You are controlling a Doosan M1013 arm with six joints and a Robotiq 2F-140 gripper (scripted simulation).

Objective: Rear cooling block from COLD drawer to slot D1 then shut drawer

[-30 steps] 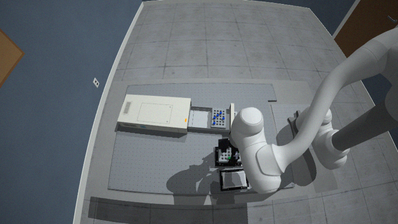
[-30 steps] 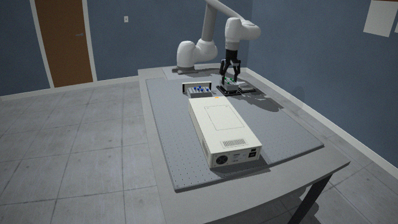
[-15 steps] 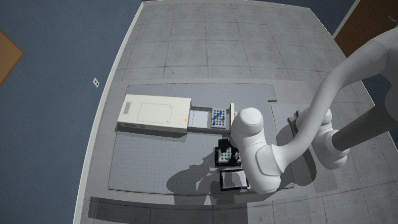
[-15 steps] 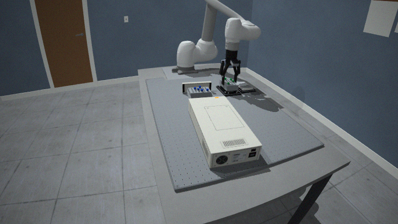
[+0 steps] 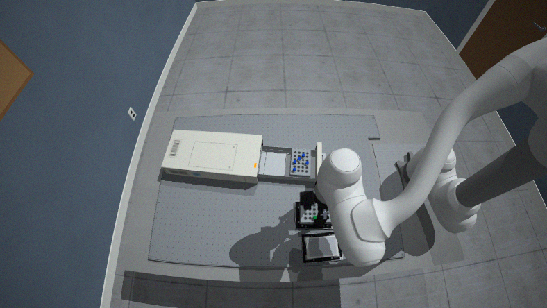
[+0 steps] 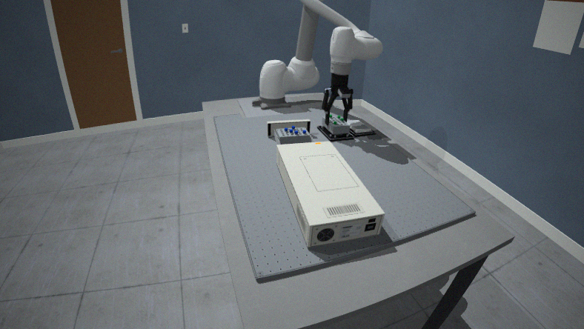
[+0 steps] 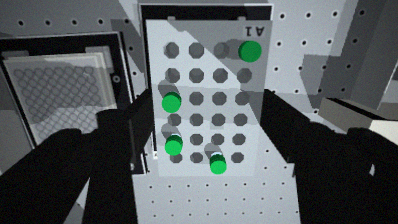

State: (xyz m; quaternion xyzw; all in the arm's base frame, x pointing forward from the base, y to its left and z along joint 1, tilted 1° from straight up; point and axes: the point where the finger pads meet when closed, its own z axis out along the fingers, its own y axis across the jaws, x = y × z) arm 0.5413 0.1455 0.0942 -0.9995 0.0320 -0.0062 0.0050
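My gripper (image 6: 337, 117) (image 7: 206, 104) is shut on the rear cooling block (image 5: 308, 214) (image 6: 337, 125) (image 7: 207, 86), a grey block with rows of bores, gripped on its two long sides. Several green-capped tubes (image 7: 171, 102) stand upright in its bores. The block is level over the black frame of slot D1 (image 5: 296, 218) (image 6: 325, 133) (image 7: 200, 11). I cannot tell whether it rests in the slot. The cooler COLD (image 5: 214, 155) (image 6: 328, 184) has its drawer (image 5: 274, 148) pulled out, and its orange lamp (image 5: 255, 164) (image 6: 318, 143) is lit. The front block (image 5: 300, 162) (image 6: 291, 133) with blue tubes sits flat by the handle (image 5: 318, 152).
Slot D2 (image 5: 321, 246) (image 6: 362, 127) (image 7: 60, 85) beside D1 holds a flat translucent well plate. The drawer's rear place (image 5: 273, 164) is bare. The arm's wrist and elbow hang over the D1 and D2 area. The deck is a perforated grey board (image 5: 214, 229).
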